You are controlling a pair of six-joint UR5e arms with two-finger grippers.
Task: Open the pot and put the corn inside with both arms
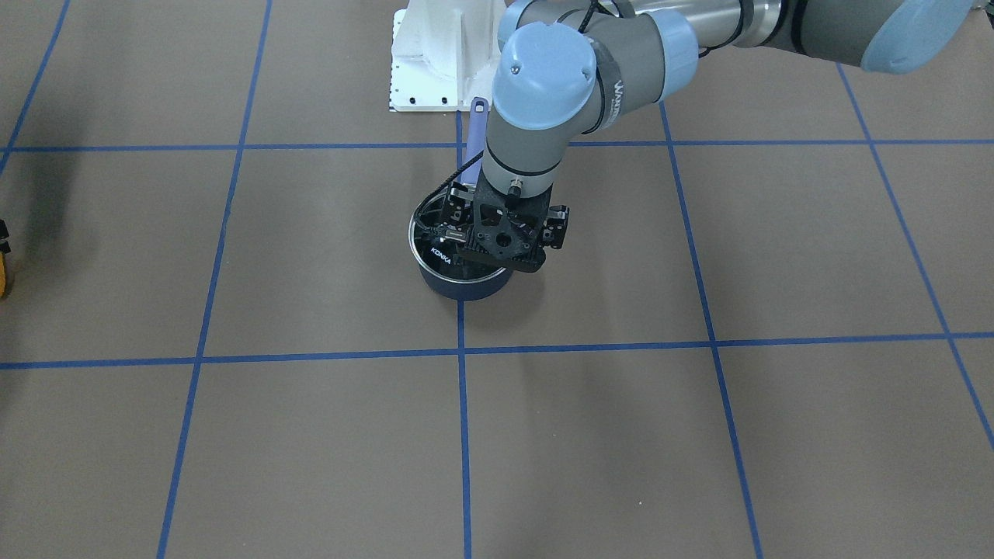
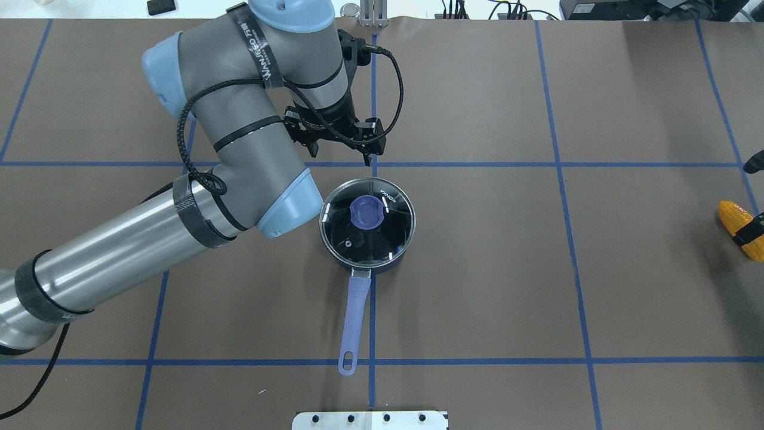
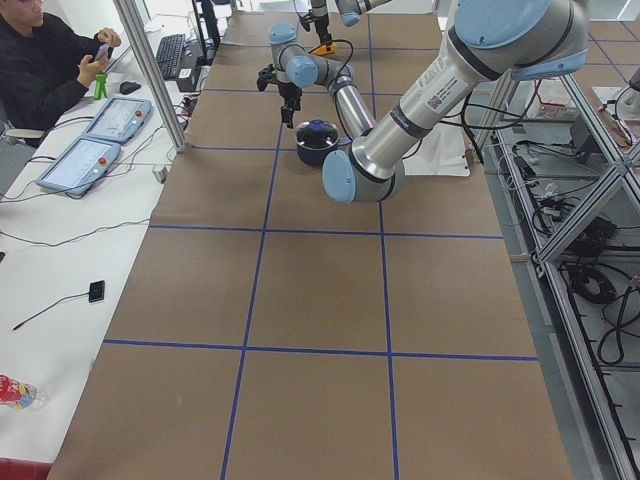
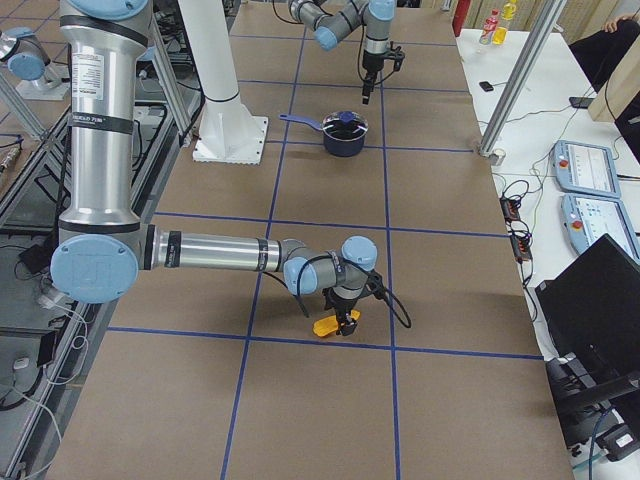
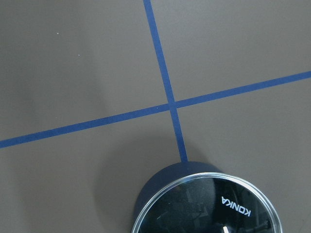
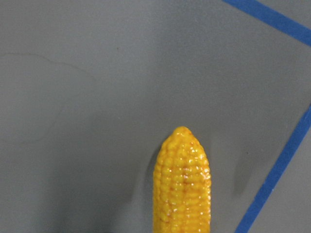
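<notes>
two arms reach well apart. the left arm [image 2: 250,149] bends over the lidded pot [image 1: 462,287], the left claw [image 2: 338,153] spread wide and empty just beyond the lid [image 2: 358,242]. the right claw [image 4: 347,316] stands at the corn [image 2: 734,218]; whether it pinches, i cannot tell.

One pot [image 1: 462,289], one glass lid [image 2: 358,242], one corn [image 6: 183,184], two arms [image 2: 119,251] [image 4: 210,252].

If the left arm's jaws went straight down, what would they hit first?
Probably the bare table near the tape cross, just past the pot. The left gripper hangs open beyond the lid, though depth is hard to judge.
</notes>
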